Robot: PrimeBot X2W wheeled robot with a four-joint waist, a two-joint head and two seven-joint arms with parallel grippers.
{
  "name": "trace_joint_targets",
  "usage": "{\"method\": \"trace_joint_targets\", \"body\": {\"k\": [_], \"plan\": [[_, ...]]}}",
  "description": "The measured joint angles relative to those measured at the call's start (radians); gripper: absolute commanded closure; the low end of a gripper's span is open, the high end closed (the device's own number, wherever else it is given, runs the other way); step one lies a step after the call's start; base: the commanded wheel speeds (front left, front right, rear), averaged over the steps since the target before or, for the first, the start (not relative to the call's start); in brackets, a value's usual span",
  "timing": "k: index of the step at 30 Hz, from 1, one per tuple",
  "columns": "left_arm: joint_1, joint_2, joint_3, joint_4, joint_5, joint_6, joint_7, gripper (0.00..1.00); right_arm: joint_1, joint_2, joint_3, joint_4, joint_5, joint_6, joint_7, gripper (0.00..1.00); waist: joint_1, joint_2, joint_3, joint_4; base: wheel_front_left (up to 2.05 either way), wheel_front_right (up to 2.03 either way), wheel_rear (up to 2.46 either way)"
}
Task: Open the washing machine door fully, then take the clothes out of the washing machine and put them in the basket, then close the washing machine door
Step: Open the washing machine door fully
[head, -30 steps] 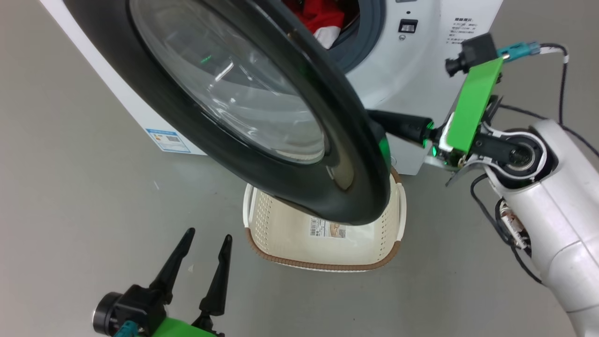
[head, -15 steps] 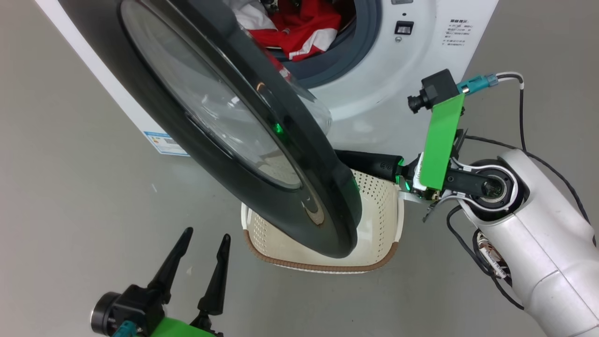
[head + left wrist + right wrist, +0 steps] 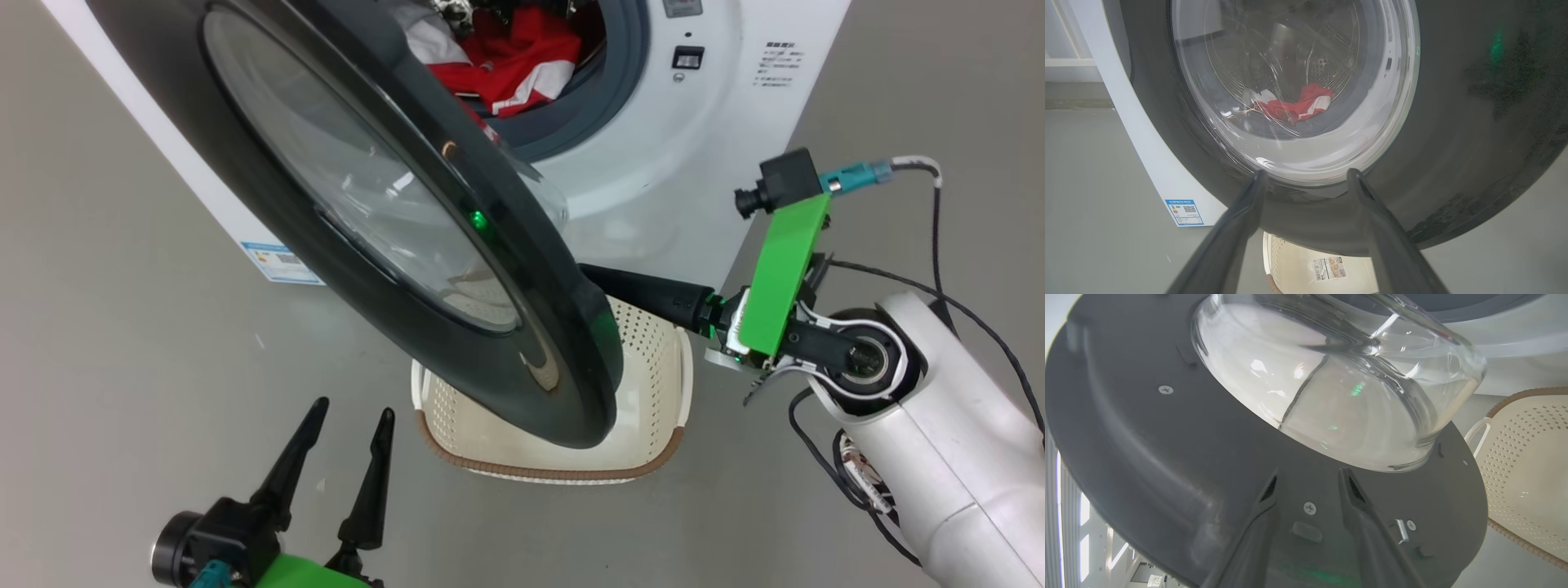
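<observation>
Two grippers are at work near the door (image 3: 392, 212). The left gripper (image 3: 353, 407) hangs low over the grey floor (image 3: 122, 367), its fingers spread wide and empty, pointing toward the outer face of the door. The right gripper (image 3: 1309, 473) reaches behind the door's edge. Its fingers stand apart with nothing between them, close to the dark inner face just below the glass bowl (image 3: 1331, 396); whether they touch it I cannot tell. The door is partly open, swung out above the basket (image 3: 653, 392), which sits on the floor before the washing machine (image 3: 653, 188). The red and white clothes (image 3: 506, 69) lie inside the machine's opening.
</observation>
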Motion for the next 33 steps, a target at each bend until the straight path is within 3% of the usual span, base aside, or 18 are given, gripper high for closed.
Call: {"method": "trace_joint_targets", "body": {"k": [17, 28, 33], "plan": [[0.027, 0.010, 0.030, 0.011, -0.003, 0.000, 0.000, 0.00, 0.199, -0.041, -0.037, -0.001, -0.084, 0.000, -0.192, 0.00, 0.0000, 0.0000, -0.046, -0.062, 0.00, 0.00, 0.00], [0.036, 0.013, 0.057, 0.023, -0.009, 0.000, 0.000, 0.00, 0.333, -0.072, -0.047, 0.014, -0.195, 0.000, -0.427, 0.00, 0.0000, 0.0000, -0.062, -0.102, 0.00, 0.00, 0.00], [0.037, 0.014, 0.063, 0.029, -0.009, 0.000, 0.000, 0.00, 0.363, -0.094, 0.009, 0.049, -0.281, 0.000, -0.574, 0.00, 0.0000, 0.0000, -0.064, -0.118, 0.00, 0.00, 0.00]]}}
